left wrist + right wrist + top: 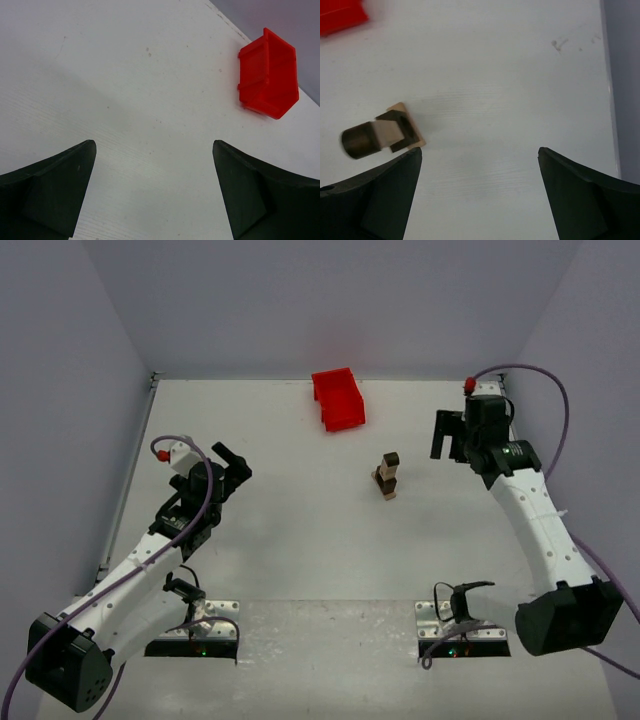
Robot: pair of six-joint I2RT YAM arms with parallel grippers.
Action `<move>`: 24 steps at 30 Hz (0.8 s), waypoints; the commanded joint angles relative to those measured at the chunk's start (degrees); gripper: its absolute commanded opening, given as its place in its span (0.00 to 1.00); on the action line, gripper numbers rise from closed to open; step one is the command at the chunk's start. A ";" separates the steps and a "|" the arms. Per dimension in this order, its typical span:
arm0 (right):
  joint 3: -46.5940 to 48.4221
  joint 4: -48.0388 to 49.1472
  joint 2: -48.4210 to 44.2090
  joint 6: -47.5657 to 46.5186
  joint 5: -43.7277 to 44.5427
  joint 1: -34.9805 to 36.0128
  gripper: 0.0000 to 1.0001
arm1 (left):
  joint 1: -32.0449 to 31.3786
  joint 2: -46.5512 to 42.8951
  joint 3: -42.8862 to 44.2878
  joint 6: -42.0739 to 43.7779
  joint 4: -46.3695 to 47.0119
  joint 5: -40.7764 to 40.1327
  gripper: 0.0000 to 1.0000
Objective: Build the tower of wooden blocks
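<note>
1. Right of centre on the table (300, 550), the wood block tower (388, 476) stands upright: a narrow stack of pale and dark blocks with a dark one on top
2. At 11 o'clock from it, well apart, the red bin (337, 398) sits by the far edge
3. At 2 o'clock from the stack, near but not touching, the right gripper (447, 435) has its jaws spread wide and holds nothing
4. At 9 o'clock, well apart, the left gripper (232, 462) is likewise wide open, with only bare table between its fingers
</note>
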 commanded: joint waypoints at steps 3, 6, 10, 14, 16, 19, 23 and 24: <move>-11.16 4.68 -3.30 8.22 1.13 -13.70 0.99 | 0.22 0.37 1.20 0.85 1.15 -0.58 1.00; -15.46 7.35 -4.90 10.14 3.22 -14.98 0.99 | 0.22 0.75 1.32 0.88 1.12 -0.66 1.00; -23.15 12.98 -9.46 11.52 5.54 -15.07 0.99 | 0.22 0.67 1.15 0.79 1.12 -1.26 1.00; -25.18 14.76 -12.67 12.10 7.68 -15.07 0.99 | 0.22 0.40 1.15 0.84 0.94 -1.40 1.00; -26.51 15.65 -14.53 12.34 8.34 -15.07 0.99 | 0.22 0.22 1.06 0.87 0.86 -1.37 1.00; -27.80 17.03 -16.18 12.44 9.07 -15.07 0.99 | 0.22 -0.04 1.06 0.79 0.86 -1.37 1.00; -28.25 17.18 -17.87 13.76 11.17 -15.07 0.99 | 0.22 -0.25 0.97 0.88 0.91 -1.46 1.00; -28.35 17.25 -18.30 14.00 11.36 -15.07 0.99 | 0.22 -0.28 0.97 0.88 0.88 -1.46 1.00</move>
